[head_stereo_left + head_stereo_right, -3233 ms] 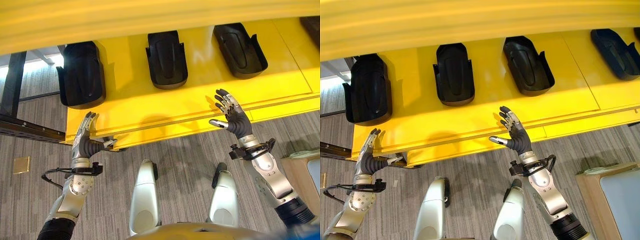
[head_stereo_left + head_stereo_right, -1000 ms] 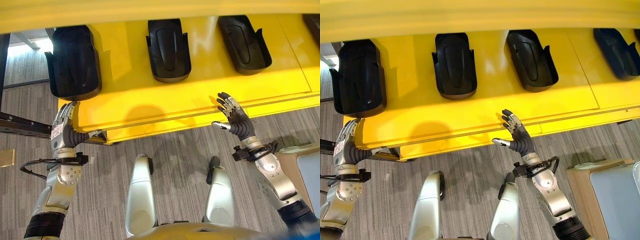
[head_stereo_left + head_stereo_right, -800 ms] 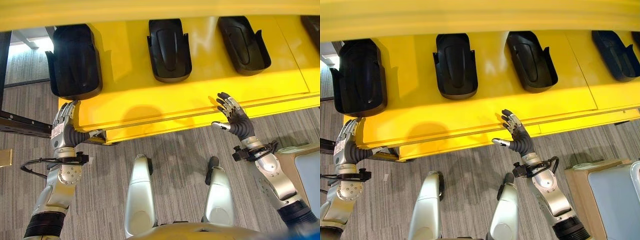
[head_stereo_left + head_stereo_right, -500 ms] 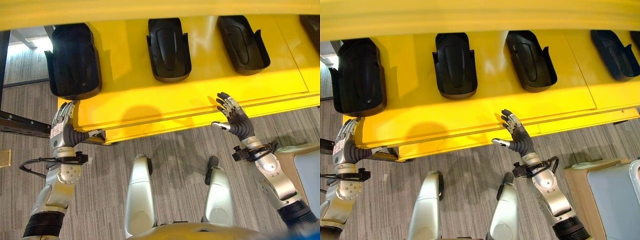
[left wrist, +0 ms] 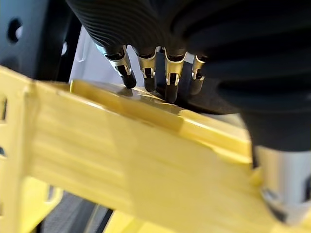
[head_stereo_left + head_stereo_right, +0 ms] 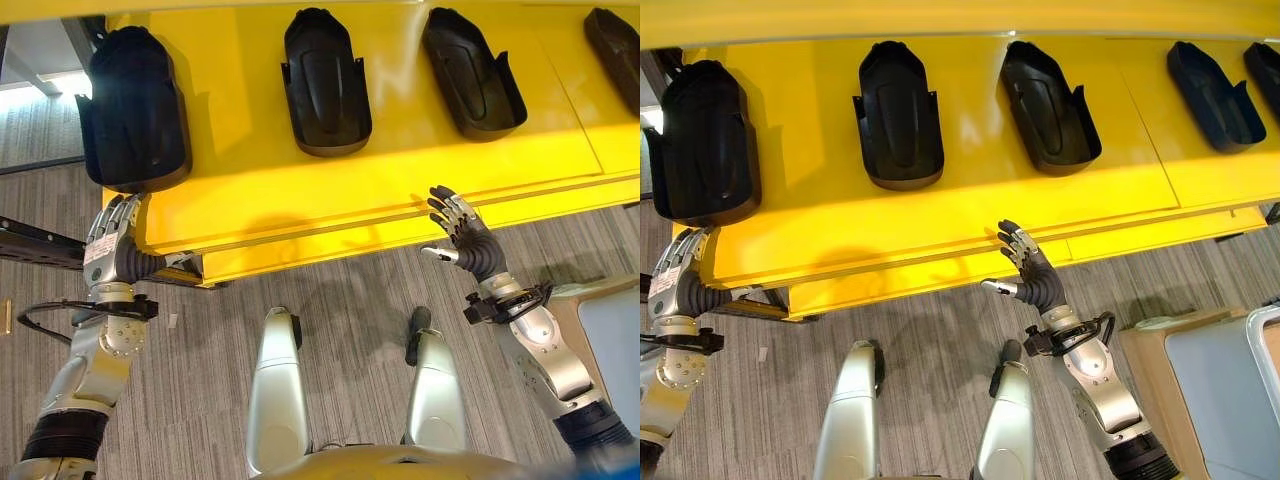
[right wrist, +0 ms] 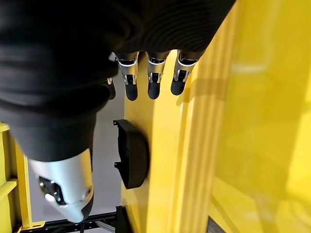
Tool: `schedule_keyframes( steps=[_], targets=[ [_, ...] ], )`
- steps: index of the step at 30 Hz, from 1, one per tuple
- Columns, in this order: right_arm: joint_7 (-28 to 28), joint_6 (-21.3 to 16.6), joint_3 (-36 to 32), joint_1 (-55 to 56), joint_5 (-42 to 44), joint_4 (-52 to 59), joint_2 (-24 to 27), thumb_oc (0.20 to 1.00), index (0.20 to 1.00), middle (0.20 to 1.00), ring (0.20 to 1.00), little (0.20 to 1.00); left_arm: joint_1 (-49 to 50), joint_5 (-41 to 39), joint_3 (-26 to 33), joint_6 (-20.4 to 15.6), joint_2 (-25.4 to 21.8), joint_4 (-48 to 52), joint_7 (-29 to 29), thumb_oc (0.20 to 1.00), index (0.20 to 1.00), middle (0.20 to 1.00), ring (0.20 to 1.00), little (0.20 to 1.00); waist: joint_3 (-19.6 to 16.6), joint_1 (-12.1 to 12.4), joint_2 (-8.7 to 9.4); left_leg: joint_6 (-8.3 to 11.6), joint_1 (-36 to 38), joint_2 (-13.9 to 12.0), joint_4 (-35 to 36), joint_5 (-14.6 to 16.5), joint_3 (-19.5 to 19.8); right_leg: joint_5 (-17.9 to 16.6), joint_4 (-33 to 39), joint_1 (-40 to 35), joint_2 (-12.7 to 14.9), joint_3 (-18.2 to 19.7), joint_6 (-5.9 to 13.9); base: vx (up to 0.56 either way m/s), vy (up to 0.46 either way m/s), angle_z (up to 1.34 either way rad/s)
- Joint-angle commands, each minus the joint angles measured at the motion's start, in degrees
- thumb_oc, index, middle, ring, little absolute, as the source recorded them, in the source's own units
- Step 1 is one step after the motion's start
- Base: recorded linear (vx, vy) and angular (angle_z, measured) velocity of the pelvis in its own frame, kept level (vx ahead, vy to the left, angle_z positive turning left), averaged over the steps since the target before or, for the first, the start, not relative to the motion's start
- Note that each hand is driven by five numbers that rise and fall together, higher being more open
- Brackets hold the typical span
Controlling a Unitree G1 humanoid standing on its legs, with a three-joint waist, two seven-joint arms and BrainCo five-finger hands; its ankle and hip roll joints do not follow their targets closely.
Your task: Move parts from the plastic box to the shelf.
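Several black moulded parts lie in a row on the yellow shelf (image 6: 400, 180): one at the left end (image 6: 133, 110), one in the middle (image 6: 325, 82), one to the right (image 6: 473, 75) and another at the far right (image 6: 1218, 95). My left hand (image 6: 113, 250) is open and empty, with its straight fingers (image 5: 146, 73) at the shelf's front left corner, just below the leftmost part. Also open and empty, my right hand (image 6: 470, 248) is raised before the shelf's front edge, fingers (image 7: 153, 77) spread. The right wrist view shows one part (image 7: 133, 155) lying on the shelf.
A beige box (image 6: 1145, 375) with a grey-blue inside stands on the floor at the lower right, beside my right arm. A dark metal beam (image 6: 40, 240) runs off to the left of the shelf. Grey striped carpet lies in front of the shelf.
The whole picture has shifted, so more of the shelf's top and a further part at the right show. Both hands keep their open poses at the shelf's front edge.
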State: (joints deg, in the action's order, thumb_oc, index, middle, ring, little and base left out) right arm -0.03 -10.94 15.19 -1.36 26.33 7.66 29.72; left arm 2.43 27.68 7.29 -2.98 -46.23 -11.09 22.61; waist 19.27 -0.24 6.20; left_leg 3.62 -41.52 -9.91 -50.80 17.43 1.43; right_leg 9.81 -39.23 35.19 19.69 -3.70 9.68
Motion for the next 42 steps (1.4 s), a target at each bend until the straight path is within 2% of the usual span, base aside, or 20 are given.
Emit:
schedule_keyframes(
  steps=[1,9,16,29,35,36,39,42],
  targets=[
    [1.1,-2.1,-1.9,-1.8,1.5,2.7,0.8,1.0,1.0,1.0,1.0,1.0,-13.7,1.9,2.4,3.1,-3.4,-5.3,1.8,1.0,1.0,1.0,1.0,1.0,0.4,-2.5,-1.3,-2.29,4.3,1.7,5.2,-1.8,-1.4,1.0,-3.8,-0.4,0.6,-0.2,-3.72,-0.01,-0.004,-0.22],
    [2.9,-0.9,-1.9,-0.6,1.9,1.9,0.8,1.0,1.0,1.0,1.0,1.0,-20.1,3.5,0.2,4.0,-11.3,-6.4,-3.5,1.0,1.0,1.0,1.0,1.0,0.2,-3.0,-1.53,-2.18,4.7,1.5,5.3,-1.9,-1.4,1.1,-3.7,-0.5,0.4,0.0,-3.58,0.0,-0.004,0.04],
    [4.4,-0.3,-1.9,1.0,2.1,1.4,0.8,1.0,1.0,1.0,1.0,1.0,-27.8,2.1,-5.1,3.5,-17.7,-8.2,-7.9,1.0,1.0,1.0,1.0,1.0,-0.2,-3.5,-1.49,-2.01,4.3,1.3,5.2,-2.1,-1.4,1.0,-3.8,-0.4,0.3,0.0,-3.51,0.0,-0.007,0.0],
    [6.7,0.5,-1.9,3.9,2.4,0.5,0.3,1.0,1.0,1.0,1.0,1.0,-43.1,-4.5,-19.3,3.0,-25.3,-16.2,-15.9,1.0,1.0,1.0,1.0,1.0,-0.6,-3.8,-1.43,-1.95,4.1,1.1,5.2,-2.4,-1.2,0.7,-3.4,-0.6,0.2,-0.1,-3.24,0.0,-0.008,0.07],
    [7.2,0.7,-2.6,4.5,2.1,0.3,-0.4,1.0,1.0,1.0,1.0,1.0,-38.1,-6.1,-16.4,2.8,-24.8,-13.9,-18.5,1.0,1.0,1.0,1.0,1.0,-0.2,-3.2,-1.39,-1.82,4.3,1.0,5.3,-2.5,-1.1,0.8,-3.4,-0.8,0.2,-0.1,-3.26,0.0,-0.009,-0.13],
    [7.4,0.7,-3.1,4.7,2.0,0.4,-0.7,1.0,1.0,1.0,1.0,1.0,-33.5,-6.2,-13.6,2.7,-24.0,-12.0,-19.4,1.0,1.0,1.0,1.0,1.0,-0.1,-2.9,-1.38,-1.81,4.5,1.0,5.4,-2.5,-1.2,0.9,-3.4,-1.0,0.2,-0.2,-3.3,0.01,-0.009,-0.18],
    [7.4,0.8,-3.2,4.6,2.0,0.3,-0.8,1.0,1.0,1.0,1.0,1.0,-28.8,-6.9,-9.9,2.6,-22.7,-10.2,-20.2,1.0,1.0,1.0,1.0,1.0,0.0,-2.9,-1.37,-1.83,4.6,1.1,5.5,-2.5,-1.1,0.9,-3.4,-1.2,0.2,-0.1,-3.32,0.01,-0.005,-0.11],
    [7.4,0.9,-4.1,4.5,2.0,0.2,-1.4,1.0,1.0,1.0,1.0,1.0,-20.6,-7.9,-4.7,2.3,-19.1,-5.5,-21.5,1.0,1.0,1.0,1.0,1.0,0.3,-2.2,-1.32,-1.81,4.7,1.3,5.6,-2.5,-1.1,1.0,-3.4,-1.3,0.3,-0.3,-3.4,0.0,-0.002,0.03]
  ],
)
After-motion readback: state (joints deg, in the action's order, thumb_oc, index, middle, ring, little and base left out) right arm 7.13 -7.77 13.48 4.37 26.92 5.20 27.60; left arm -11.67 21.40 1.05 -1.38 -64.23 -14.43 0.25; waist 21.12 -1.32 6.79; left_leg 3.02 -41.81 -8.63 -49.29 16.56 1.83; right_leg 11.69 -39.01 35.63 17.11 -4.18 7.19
